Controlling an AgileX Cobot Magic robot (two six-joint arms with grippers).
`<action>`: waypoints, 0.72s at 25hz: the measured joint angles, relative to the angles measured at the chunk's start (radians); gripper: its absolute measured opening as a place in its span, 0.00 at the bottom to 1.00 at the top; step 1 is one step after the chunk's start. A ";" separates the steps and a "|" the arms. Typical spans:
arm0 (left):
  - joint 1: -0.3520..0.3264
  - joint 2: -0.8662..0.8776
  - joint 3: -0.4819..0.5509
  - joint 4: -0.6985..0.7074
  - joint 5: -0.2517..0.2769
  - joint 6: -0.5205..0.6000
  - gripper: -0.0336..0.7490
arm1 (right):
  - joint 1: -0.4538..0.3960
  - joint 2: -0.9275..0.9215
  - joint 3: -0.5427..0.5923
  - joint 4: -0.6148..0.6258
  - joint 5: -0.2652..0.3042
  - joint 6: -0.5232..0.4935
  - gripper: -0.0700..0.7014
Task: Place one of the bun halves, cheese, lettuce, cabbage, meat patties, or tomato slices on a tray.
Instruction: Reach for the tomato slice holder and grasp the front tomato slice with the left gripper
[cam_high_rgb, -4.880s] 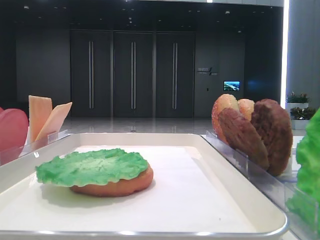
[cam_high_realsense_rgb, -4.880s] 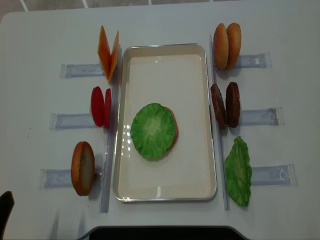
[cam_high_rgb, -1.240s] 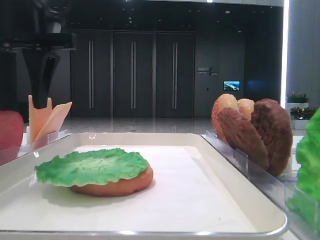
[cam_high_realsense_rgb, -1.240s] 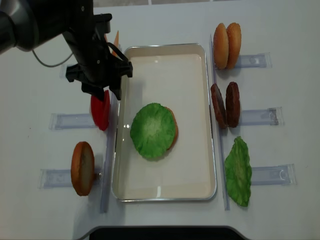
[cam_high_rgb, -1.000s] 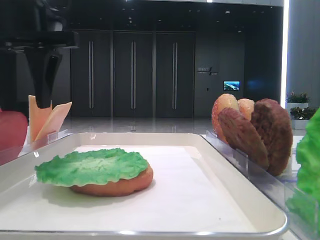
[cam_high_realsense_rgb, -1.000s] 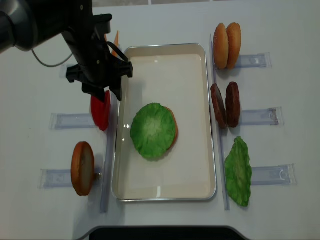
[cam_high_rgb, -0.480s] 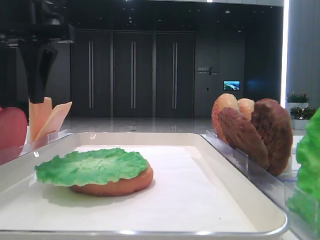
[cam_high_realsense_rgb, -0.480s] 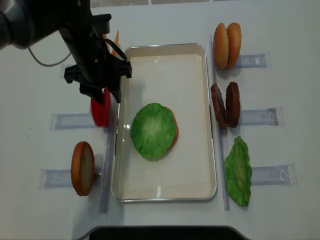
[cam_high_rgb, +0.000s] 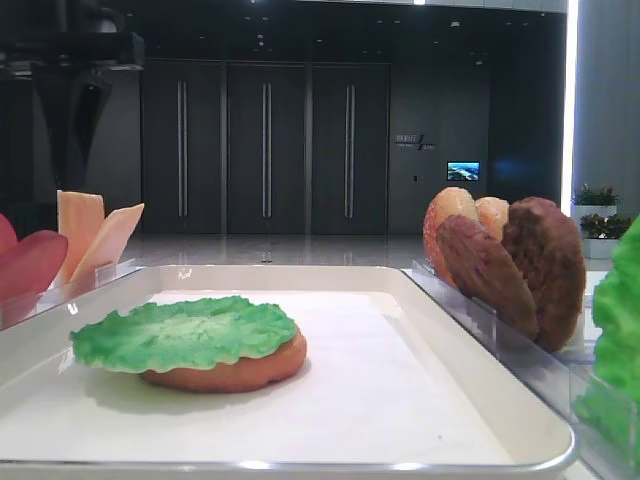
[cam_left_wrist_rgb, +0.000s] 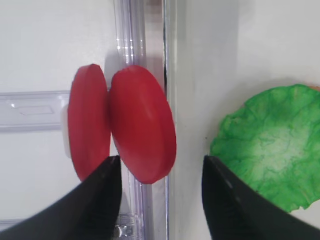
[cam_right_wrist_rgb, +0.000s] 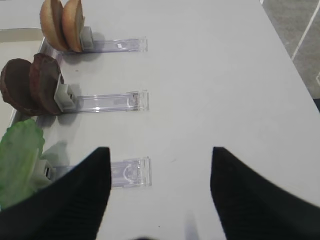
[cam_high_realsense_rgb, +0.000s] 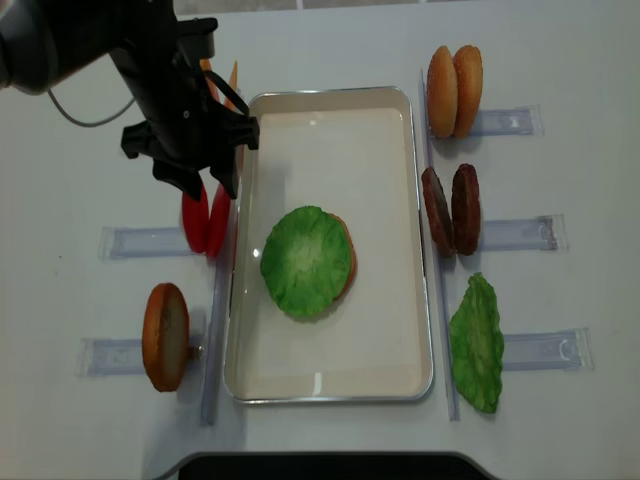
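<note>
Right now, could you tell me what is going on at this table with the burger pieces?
A two-armed robot is building a burger on the tray. A bun half lies there with the lettuce on top. The left gripper hovers open above the two tomato slices standing in their clear holder beside the tray, gripping nothing. The right gripper waits open over the table, near the spare buns, the meat patties and another lettuce leaf.

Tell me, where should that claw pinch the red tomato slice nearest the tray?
Probably from above, pinching its two flat faces near the top edge. The tomato slice stands on edge, leaning toward the tray, so the rim is exposed upward. The left gripper hangs open above it; one finger must slip between the two slices.
</note>
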 joint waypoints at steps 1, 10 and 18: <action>0.000 0.000 0.000 0.005 0.000 0.000 0.55 | 0.000 0.000 0.000 0.000 0.000 0.000 0.63; 0.000 0.006 0.000 0.022 -0.011 0.002 0.55 | 0.000 0.000 0.000 0.000 0.000 0.000 0.63; 0.000 0.052 0.000 0.026 -0.011 0.018 0.55 | 0.000 0.000 0.000 0.000 0.000 0.000 0.63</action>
